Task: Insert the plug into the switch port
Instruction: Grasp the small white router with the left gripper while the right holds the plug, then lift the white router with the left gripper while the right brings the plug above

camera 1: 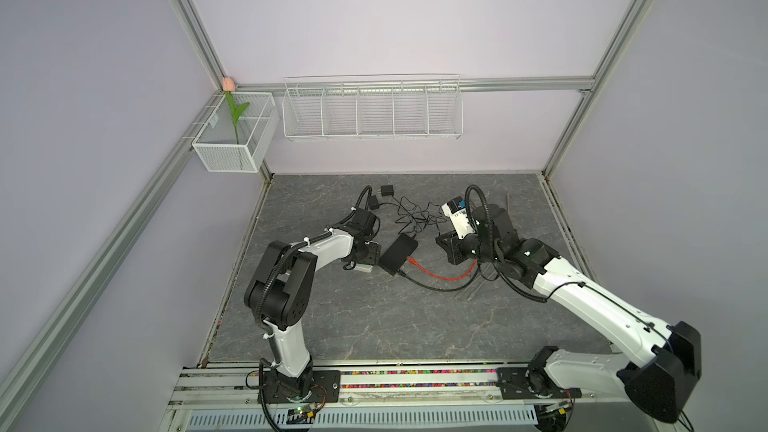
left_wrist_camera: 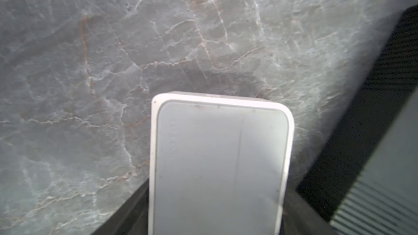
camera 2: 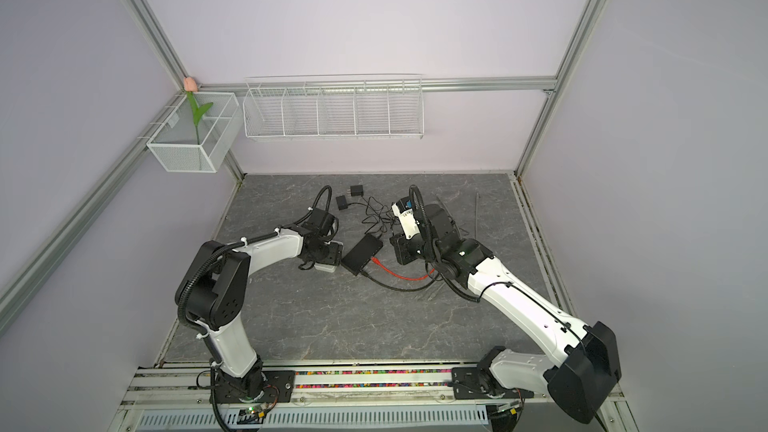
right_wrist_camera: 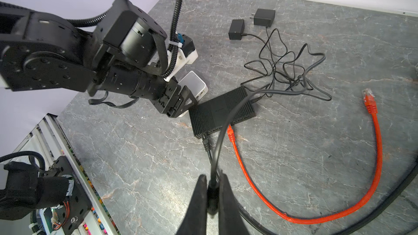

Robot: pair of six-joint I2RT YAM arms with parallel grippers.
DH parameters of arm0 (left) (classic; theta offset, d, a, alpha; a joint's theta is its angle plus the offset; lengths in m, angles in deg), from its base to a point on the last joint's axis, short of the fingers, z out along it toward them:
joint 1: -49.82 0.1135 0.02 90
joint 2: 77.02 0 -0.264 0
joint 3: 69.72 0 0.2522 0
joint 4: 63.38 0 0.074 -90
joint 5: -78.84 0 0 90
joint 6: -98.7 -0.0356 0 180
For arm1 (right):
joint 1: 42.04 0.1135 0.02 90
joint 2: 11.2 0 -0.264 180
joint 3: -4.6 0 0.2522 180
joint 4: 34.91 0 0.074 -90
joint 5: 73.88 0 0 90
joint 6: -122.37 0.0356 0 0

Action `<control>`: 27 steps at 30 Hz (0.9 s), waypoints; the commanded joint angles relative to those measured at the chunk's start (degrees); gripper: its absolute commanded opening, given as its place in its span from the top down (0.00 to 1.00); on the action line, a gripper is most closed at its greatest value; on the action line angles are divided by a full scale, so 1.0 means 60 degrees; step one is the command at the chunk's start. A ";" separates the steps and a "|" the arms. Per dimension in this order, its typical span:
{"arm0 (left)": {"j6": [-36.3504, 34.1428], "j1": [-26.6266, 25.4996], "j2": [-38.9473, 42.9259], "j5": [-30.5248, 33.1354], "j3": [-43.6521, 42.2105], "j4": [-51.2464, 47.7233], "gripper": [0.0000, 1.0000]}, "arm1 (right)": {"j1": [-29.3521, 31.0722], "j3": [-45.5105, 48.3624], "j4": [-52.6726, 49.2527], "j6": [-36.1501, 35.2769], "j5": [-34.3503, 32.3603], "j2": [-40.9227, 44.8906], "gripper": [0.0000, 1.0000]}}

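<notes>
**A:** What could go wrong from here?

**B:** The left fingers [left_wrist_camera: 131, 215] stand wide on either side of a white box [left_wrist_camera: 219, 166], which I take to be the switch. I cannot tell whether they press on it. If they do not, a push from the plug could slide it across the tabletop [right_wrist_camera: 305, 143]. Just beyond those fingers lies a black box [right_wrist_camera: 221, 109], almost touching the white one, so the port side looks cramped.

The right fingers [right_wrist_camera: 199, 206] are closed on a black cord [right_wrist_camera: 214, 157], with the plug hidden between them, well apart from the white box. The cord runs through the air to the cords behind the black box. Pulling it could drag that box or tug out the orange cable [right_wrist_camera: 377, 145] plugged into it. A tangle of cords [right_wrist_camera: 289, 68] beyond the right fingers might also snag.

**A:** And the surface and the room?

**B:** The tabletop is flat and grey with a marble pattern. The walls [camera 1: 395, 14] are pale lilac with metal framing [camera 1: 519, 84]. On the back wall, far beyond both sets of fingers, hangs a white wire rack, and on the left wall a mesh basket [camera 1: 226, 157] holding a pink flower [camera 1: 228, 84].
</notes>
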 commanded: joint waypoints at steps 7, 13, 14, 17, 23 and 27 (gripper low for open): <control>0.0037 -0.0300 -0.0906 0.0602 0.0727 -0.0917 0.31 | -0.0060 0.0174 -0.0006 -0.0058 0.0231 0.0493 0.90; -0.0137 -0.0308 -0.0655 0.0487 0.0635 -0.0776 0.76 | -0.0069 0.0175 -0.0203 -0.0103 0.0159 0.0883 0.90; -0.0144 -0.0303 -0.0444 0.0540 0.0565 -0.0750 0.80 | -0.0059 0.0175 -0.0227 -0.0109 0.0151 0.0944 0.90; -0.0186 -0.0286 0.0434 0.0745 0.0373 -0.0732 0.88 | -0.0060 0.0231 -0.0230 -0.0113 0.0057 0.1120 0.90; -0.0183 -0.0259 0.3281 0.0635 -0.0198 -0.0415 1.00 | -0.0059 0.0342 0.0004 -0.0102 0.0437 0.1244 0.90; -0.0161 -0.0285 0.5724 -0.0321 -0.1307 0.0714 1.00 | -0.0060 0.0916 0.1074 -0.0078 0.1028 0.1687 0.92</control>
